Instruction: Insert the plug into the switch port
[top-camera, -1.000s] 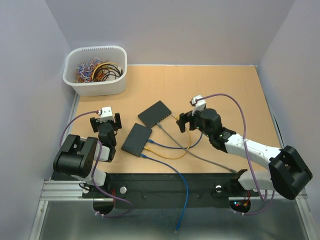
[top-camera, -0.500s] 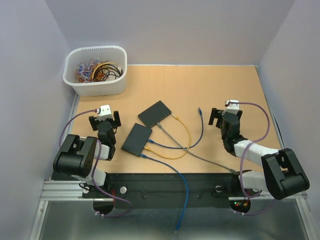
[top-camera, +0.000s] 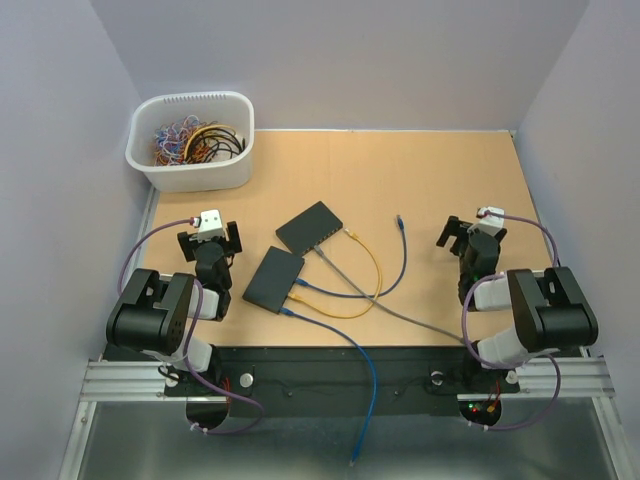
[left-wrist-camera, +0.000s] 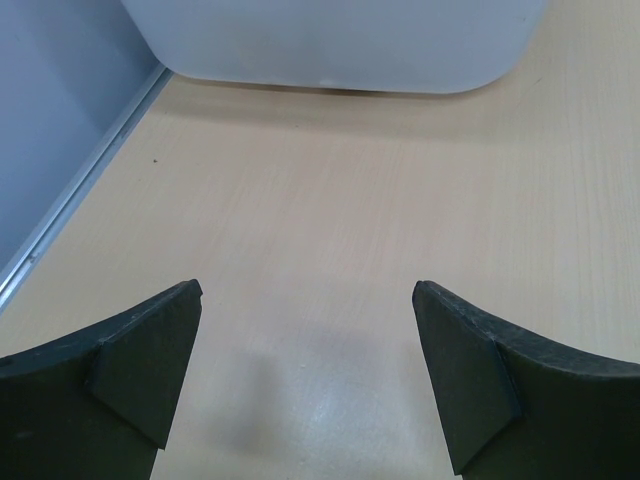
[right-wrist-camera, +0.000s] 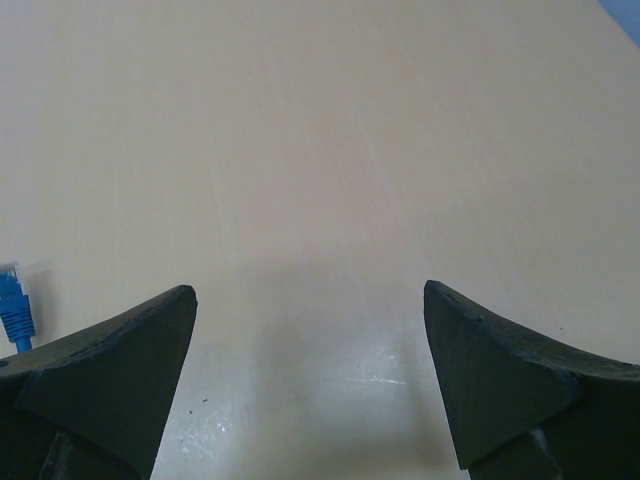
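Right gripper (right-wrist-camera: 308, 300): jaws wide apart, nothing between them, sitting low over bare table (right-wrist-camera: 330, 130) close to its own base. Left gripper (left-wrist-camera: 307, 295): same, spread and empty, bin (left-wrist-camera: 330, 40) straight ahead of it.

Plug (right-wrist-camera: 12, 298): blue, loose on the table just off the right gripper's left finger, at the left edge of the wrist view. No contact with either gripper.

Orientation: long axis runs roughly parallel to the way the right gripper faces. The tip points away from the hand, toward the far edge. Its blue cable (top-camera: 395, 270) trails back toward the hand, then bends off left to the near switch (top-camera: 274, 280). So the tip is not aimed at a switch. Both switches lie further to the gripper's left, the far switch (top-camera: 310, 227) being the closer one.

Step, my read: right gripper has just drawn back, open, from the plugs by the far switch.

Next move needs:
- right gripper shifts left and drops over the plug body
- jaws close across its short axis
- lift, then yaw the tip left toward a free port
- port faces are too small to read here, so can't tell which ports are free
- grey cable (top-camera: 400, 312) and yellow cable (top-camera: 372, 262) lie across the path and could snag
- the left gripper may need to brace the switch
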